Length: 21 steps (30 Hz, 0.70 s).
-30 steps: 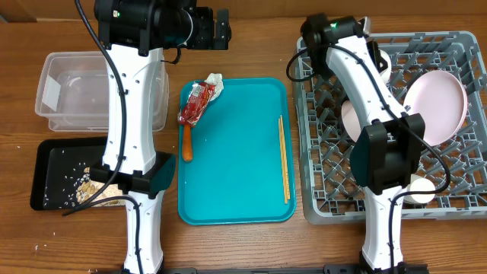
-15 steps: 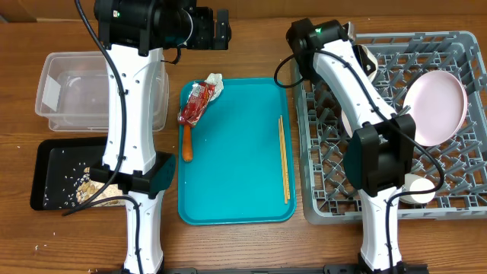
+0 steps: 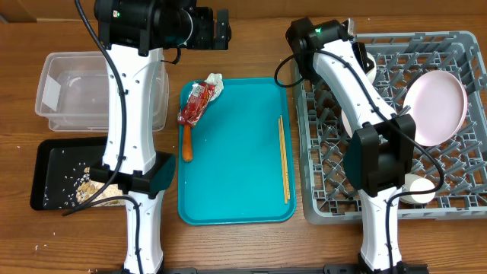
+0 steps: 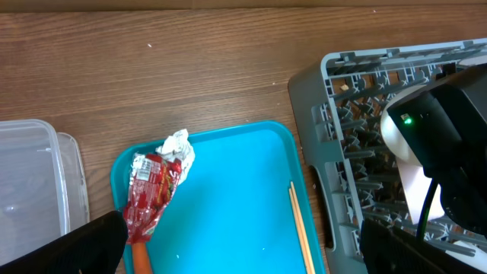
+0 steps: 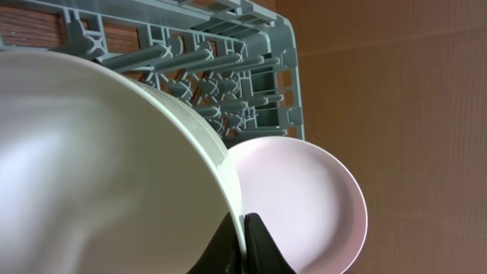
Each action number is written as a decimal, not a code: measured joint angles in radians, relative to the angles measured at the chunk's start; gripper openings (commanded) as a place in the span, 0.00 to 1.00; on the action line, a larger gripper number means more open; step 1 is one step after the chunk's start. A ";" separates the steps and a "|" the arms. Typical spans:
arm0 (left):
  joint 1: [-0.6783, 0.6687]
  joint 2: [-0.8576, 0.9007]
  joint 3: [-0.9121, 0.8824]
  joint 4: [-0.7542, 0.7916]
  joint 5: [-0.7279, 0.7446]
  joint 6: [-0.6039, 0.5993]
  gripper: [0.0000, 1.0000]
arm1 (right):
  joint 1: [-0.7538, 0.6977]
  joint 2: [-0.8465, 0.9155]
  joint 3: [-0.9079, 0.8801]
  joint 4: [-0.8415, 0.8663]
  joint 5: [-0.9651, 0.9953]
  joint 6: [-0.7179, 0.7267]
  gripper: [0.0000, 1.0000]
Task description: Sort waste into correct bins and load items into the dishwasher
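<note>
Waste lies in the far left corner of the teal tray [image 3: 236, 183]: the crumpled red wrapper [image 3: 195, 105], the white napkin [image 3: 215, 79] touching its far end, and the orange stick [image 3: 187, 146] at its near end. The wooden chopsticks [image 3: 284, 160] lie along the right edge of the same tray.

Left of the teal tray, on the tabletop [image 3: 251, 53], stands the clear tub [image 3: 65, 87]. Nearer to me, also left of the teal tray, is the black tray [image 3: 53, 164], and it holds the beige food scraps [image 3: 87, 185].

Right of the teal tray is the grey dish rack [image 3: 464, 53]. Inside it the pale plate [image 3: 435, 106] stands tilted on its edge, on the side away from the teal tray, and the white cup [image 3: 420, 190] sits by the near wall.

My right hand [image 5: 240, 228] is over the rack corner closest to the far right corner of the teal tray. Its fingers are pinched on the rim of a white bowl [image 5: 99, 152].

My left hand [image 3: 221, 29] hangs just beyond the far edge of the teal tray, fingers wide apart, with nothing between them.
</note>
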 measured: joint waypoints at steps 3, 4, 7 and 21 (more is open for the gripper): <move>0.000 0.000 0.000 0.000 0.000 0.000 1.00 | 0.000 0.000 0.000 -0.011 0.026 0.003 0.04; 0.000 0.000 0.000 0.000 0.000 0.000 1.00 | 0.000 0.000 0.000 -0.019 0.040 0.006 0.04; 0.000 0.000 0.000 0.000 0.000 0.000 1.00 | -0.002 0.000 -0.002 -0.044 0.085 0.007 0.04; 0.000 0.000 0.000 0.000 0.000 0.000 1.00 | -0.014 0.000 -0.002 -0.014 0.148 0.006 0.04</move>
